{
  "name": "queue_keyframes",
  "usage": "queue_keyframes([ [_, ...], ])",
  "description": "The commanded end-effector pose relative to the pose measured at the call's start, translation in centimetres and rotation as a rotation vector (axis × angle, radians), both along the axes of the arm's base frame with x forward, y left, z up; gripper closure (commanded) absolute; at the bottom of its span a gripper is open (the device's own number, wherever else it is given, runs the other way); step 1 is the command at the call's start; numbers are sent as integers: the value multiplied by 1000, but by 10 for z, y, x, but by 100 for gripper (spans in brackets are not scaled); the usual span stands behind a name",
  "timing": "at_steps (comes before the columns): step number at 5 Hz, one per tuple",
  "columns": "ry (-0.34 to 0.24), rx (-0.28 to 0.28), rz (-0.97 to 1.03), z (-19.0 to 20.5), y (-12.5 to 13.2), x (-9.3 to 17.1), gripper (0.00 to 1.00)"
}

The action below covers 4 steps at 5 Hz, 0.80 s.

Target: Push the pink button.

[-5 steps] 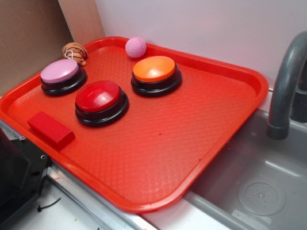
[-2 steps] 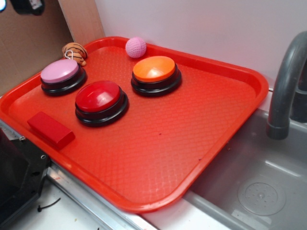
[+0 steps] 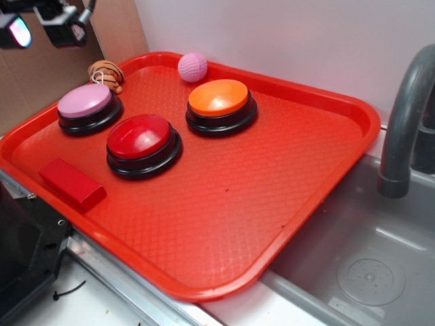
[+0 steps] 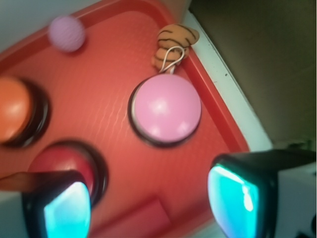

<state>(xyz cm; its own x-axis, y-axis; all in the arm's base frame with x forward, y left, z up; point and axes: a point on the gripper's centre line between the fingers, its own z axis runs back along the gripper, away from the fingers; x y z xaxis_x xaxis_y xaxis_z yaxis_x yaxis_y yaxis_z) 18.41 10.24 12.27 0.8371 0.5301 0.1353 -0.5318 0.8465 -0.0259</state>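
1. The tray (image 3: 326, 176) held everything; its raised rim ran all round, and its right and near parts were bare.
2. The pink button (image 3: 85, 102) sat near the tray's left rim, toward the far corner, apart from the other buttons.
3. The red button (image 3: 141, 138) lay just beside it to the near right, with a narrow strip of tray between the two black bases.
4. The orange button (image 3: 219, 99) stood farther right, and the ball (image 3: 192, 66) rested against the far rim.
5. A striped toy (image 3: 106, 72) with a white loop lay at the far-left corner, close behind the pink button (in the wrist view the loop reached the button's edge).
6. A red block (image 3: 71, 182) lay near the front-left rim, well apart from the pink button.
7. To the right of the tray were a sink (image 3: 380, 265) and a grey tap (image 3: 402, 129).
8. The claw (image 3: 41, 24) hung at the top-left corner of the exterior view, above and behind the pink button, touching nothing.
9. In the wrist view its two fingers (image 4: 67, 206) stood spread wide, nothing between them, and the pink button (image 4: 166, 109) showed in the gap ahead.
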Motion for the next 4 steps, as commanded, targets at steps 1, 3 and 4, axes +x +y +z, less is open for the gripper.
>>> queue_keyframes([
  [1, 13, -17, 129, -26, 30, 24, 0],
  [3, 70, -7, 152, -48, 42, 30, 0],
  [4, 101, -19, 145, -58, 42, 28, 0],
])
